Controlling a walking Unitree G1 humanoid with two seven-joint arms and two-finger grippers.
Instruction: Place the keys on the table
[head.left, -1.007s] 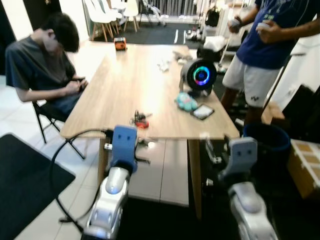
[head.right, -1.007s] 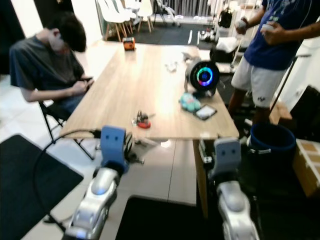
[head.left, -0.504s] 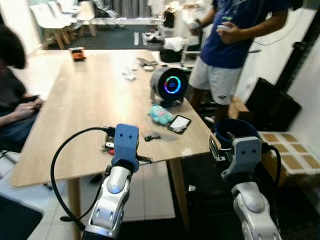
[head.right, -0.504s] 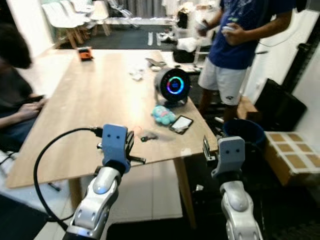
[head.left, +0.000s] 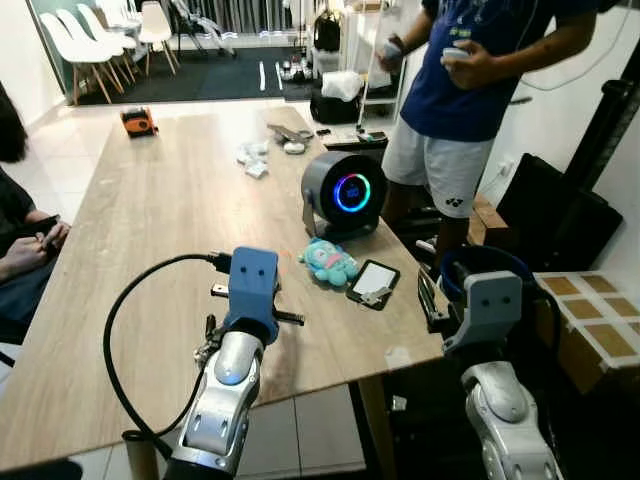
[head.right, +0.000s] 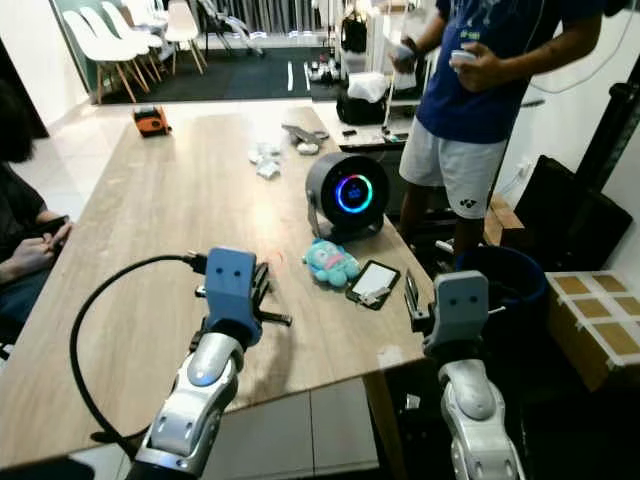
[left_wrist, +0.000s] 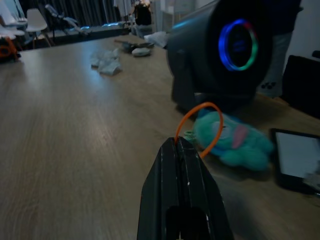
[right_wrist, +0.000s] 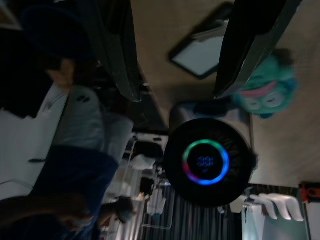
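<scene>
**Keys held over the table, near the fan**

The left gripper (left_wrist: 176, 142) is clenched on the keys (left_wrist: 199, 104), whose orange ring loops up from its fingertips. It hangs over the table (head.left: 160, 200) in front of the fan (head.left: 343, 192), by the plush toy (head.left: 328, 262). A second ago it stood short of the table's edge, and the camera has since swung closer. The right gripper (right_wrist: 177, 95) is spread wide off the table's edge, facing the fan.

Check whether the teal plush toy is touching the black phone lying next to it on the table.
Apart. In the left eye view, a strip of bare wooden table shows between the teal plush toy and the black phone; the right eye view shows the same gap.
</scene>
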